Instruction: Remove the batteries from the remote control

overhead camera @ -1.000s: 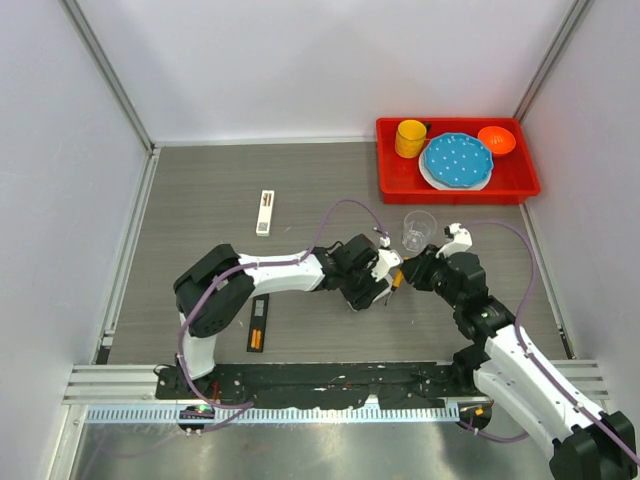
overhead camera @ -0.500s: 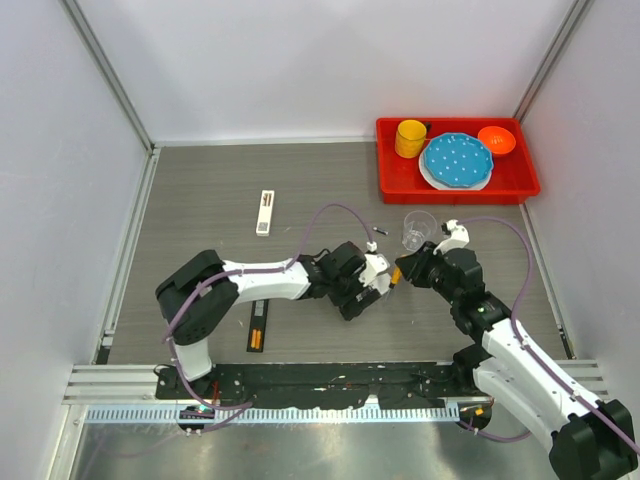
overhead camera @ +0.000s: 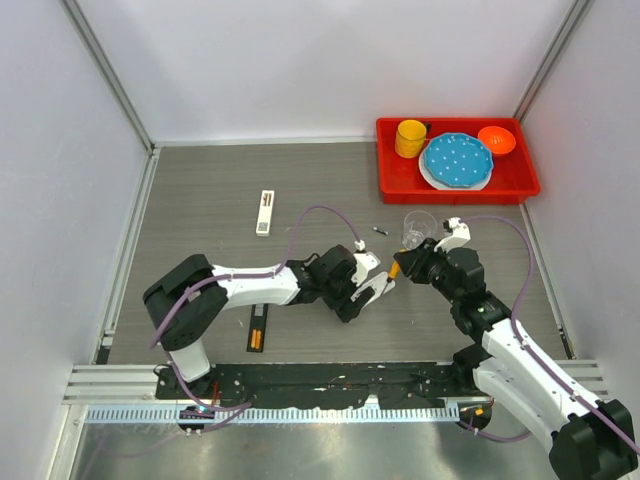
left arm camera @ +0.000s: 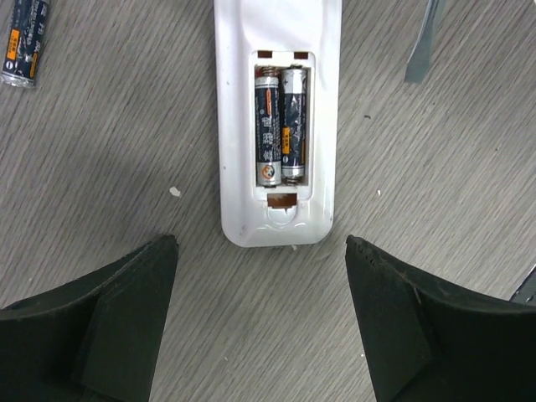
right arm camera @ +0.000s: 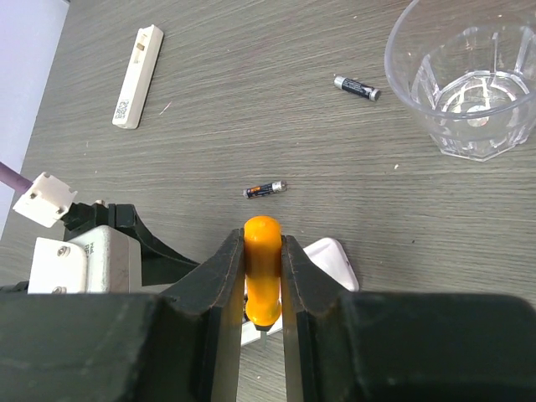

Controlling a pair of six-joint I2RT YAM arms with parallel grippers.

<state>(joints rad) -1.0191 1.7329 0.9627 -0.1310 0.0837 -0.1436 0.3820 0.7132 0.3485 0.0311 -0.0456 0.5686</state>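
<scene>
A white remote (left arm camera: 239,126) lies back-up in the left wrist view, its cover off. Two dark batteries (left arm camera: 268,126) sit side by side in the open compartment. My left gripper (left arm camera: 260,249) is open and empty, its jaws spread just short of the remote's near end; it also shows in the top view (overhead camera: 372,290). My right gripper (right arm camera: 263,239) is shut on the orange handle of a screwdriver (right arm camera: 263,276) held over the remote's corner (right arm camera: 335,255). Two loose batteries lie on the table, one nearby (right arm camera: 265,189) and one by the glass (right arm camera: 357,87).
A clear glass (overhead camera: 419,230) stands just behind the right gripper. A red tray (overhead camera: 385,165) with a yellow cup, blue plate and orange bowl sits at the back right. Another white remote (overhead camera: 265,212) and a black remote (overhead camera: 258,325) lie to the left.
My left gripper has drawn back left from the remote and its jaws now stand wide apart. My right gripper with the screwdriver has shifted slightly to the left and farther back.
</scene>
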